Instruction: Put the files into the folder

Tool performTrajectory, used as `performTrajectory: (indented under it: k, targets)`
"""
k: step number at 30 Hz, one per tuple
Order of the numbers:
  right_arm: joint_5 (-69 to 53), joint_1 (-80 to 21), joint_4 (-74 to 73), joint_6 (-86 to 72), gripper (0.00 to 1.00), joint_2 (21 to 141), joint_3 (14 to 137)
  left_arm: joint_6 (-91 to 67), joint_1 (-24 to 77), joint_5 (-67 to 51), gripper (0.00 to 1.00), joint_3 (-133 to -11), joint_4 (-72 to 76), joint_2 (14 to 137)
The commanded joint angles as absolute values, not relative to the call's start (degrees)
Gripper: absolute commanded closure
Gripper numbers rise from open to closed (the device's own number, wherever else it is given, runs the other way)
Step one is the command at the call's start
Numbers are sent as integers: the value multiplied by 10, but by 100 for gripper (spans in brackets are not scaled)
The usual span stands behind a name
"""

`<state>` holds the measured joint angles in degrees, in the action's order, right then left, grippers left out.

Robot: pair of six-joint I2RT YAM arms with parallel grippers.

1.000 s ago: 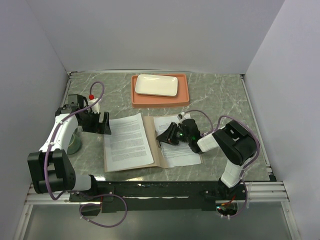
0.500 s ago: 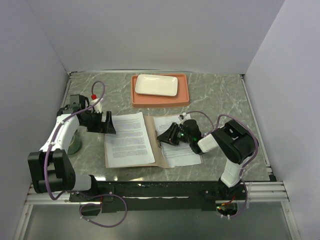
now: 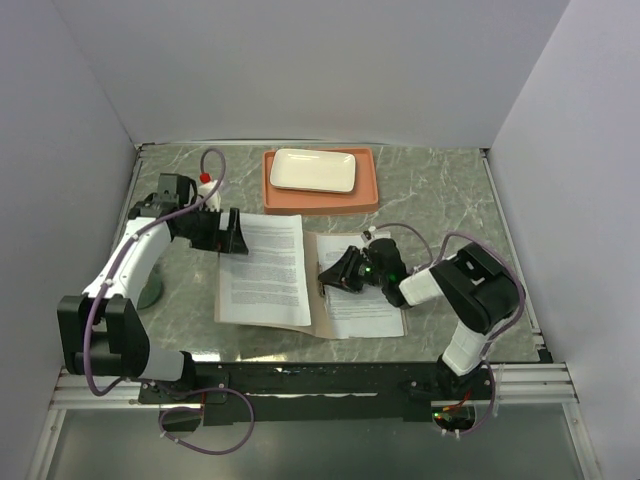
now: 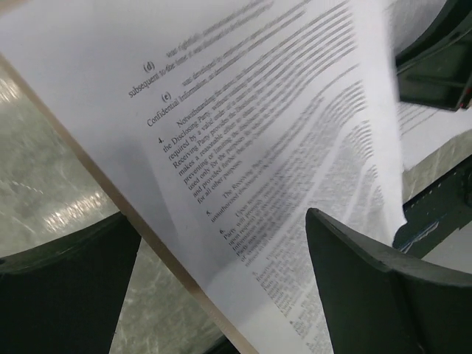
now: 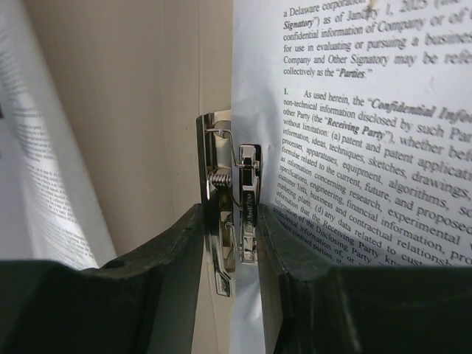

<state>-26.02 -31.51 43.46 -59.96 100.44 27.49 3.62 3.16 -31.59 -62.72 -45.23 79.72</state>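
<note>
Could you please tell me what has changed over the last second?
The left gripper swung away from the bases and toward the centre, tilting up the tan cardboard folder's left cover with its white printed sheet. The right gripper stayed clamped on the metal spring clip; orange tray and white plate unmoved.

Upper centre of the top view: orange tray (image 3: 320,204), long side across the frame, near the back edge of the counter (image 3: 440,190). White rectangular plate (image 3: 313,170) lies flat inside the tray. Counter is grey-green marble pattern. Left edge: round grey-green roll (image 3: 152,293), partly hidden, type unclear.
</note>
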Motion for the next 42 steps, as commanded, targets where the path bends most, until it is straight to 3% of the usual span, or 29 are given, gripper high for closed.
performTrajectory:
  k: [1, 10, 18, 22, 31, 42]
  targets:
    - [-159, -333, 117, -547, 100, 997, 278, 19, 47, -363, 4, -689, -480, 792]
    - [-118, -372, 39, -533, 100, 969, 323, 11, 47, -378, 4, -684, -485, 769]
    - [-100, -410, 12, -537, 93, 1004, 375, 4, 54, -401, 4, -713, -498, 778]
    - [-84, -439, -21, -540, 81, 1040, 427, 4, 66, -402, 4, -738, -499, 788]
    - [-81, -471, -56, -537, 63, 1095, 495, -35, 112, -398, 4, -746, -480, 828]
    - [-47, -496, -129, -522, 57, 1131, 561, -35, 170, -352, 4, -849, -519, 894]
